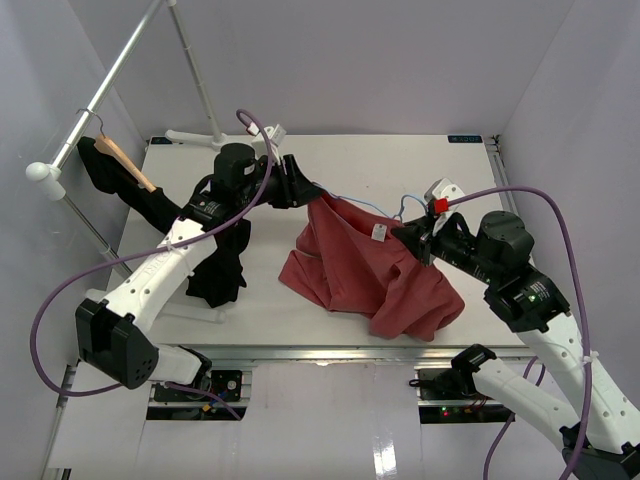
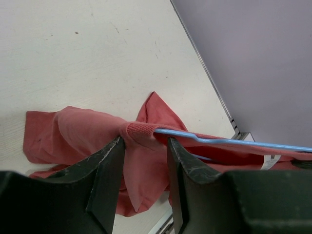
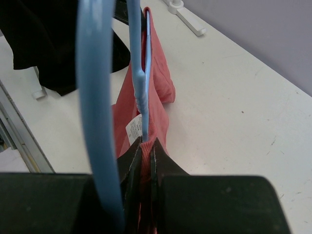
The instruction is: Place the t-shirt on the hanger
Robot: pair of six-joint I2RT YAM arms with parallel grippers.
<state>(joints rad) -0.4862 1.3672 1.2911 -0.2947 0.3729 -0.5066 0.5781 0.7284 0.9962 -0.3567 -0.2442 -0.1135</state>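
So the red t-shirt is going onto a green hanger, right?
Not quite. The hanger is light blue, not green, and the right wrist view shows that clearly. The rest is right: the red t-shirt is going onto it.

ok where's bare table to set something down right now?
Free: far strip of table between t-shirt and back edge; near strip between black garment and t-shirt. Crowded: centre, with hanger, left gripper and right gripper; left side, by the garment.
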